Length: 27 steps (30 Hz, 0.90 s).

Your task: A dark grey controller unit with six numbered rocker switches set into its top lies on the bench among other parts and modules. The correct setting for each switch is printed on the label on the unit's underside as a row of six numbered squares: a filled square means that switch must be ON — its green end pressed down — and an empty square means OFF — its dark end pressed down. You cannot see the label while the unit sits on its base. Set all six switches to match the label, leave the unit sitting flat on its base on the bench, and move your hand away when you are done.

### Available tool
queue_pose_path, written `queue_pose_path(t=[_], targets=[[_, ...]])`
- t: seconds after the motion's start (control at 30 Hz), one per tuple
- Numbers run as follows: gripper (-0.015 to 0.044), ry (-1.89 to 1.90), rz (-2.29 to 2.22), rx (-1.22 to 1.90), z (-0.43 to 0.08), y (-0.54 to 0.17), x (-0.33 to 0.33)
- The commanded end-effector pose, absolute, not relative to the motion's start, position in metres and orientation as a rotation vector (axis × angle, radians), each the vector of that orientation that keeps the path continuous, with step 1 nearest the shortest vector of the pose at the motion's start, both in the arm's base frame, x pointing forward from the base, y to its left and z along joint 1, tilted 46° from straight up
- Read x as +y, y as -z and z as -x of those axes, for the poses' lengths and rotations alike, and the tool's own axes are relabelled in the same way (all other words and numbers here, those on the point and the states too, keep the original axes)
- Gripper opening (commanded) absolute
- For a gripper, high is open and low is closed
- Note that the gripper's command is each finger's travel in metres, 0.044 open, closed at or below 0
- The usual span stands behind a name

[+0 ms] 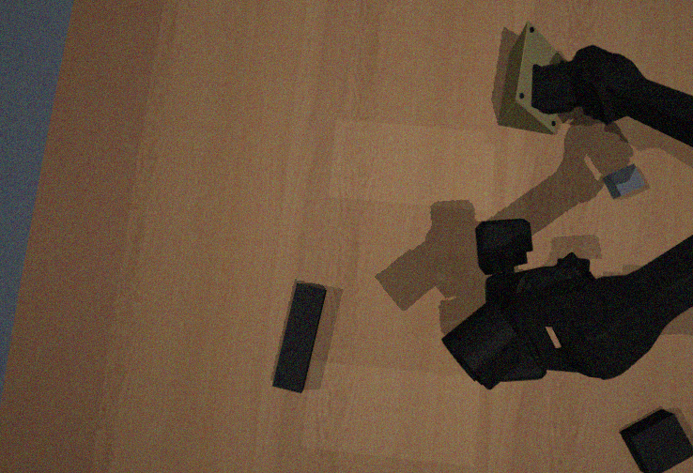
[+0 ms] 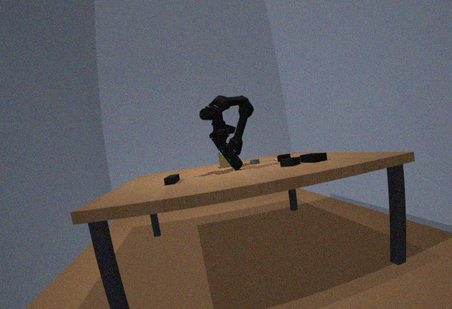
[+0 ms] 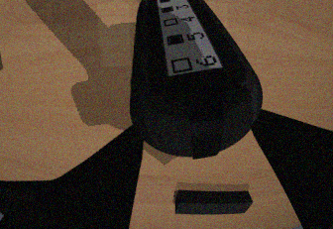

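My jaws are clamped on the smooth, round-ended dark unit (image 2: 234,160) (image 3: 193,103); its pale label (image 3: 185,36) reads 2, 3, 5 filled, 4, 6 empty, 1 unclear.

four black blocks (image 2: 171,179) on the bench (image 2: 212,193)
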<state>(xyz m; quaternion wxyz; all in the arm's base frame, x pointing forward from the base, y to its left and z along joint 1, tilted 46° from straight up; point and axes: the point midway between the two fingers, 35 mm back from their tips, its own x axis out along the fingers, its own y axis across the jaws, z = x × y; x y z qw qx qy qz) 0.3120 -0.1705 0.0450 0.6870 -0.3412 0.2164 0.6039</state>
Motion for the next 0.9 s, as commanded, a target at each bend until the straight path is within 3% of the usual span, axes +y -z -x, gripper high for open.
queue_pose_path(t=[0.0, 0.87], targets=[[0.0337, -1.36, 0.762, 0.484, -0.313, -0.039, -0.171], [0.0337, -1.359, 0.763, 0.484, -0.317, -0.019, -0.175]])
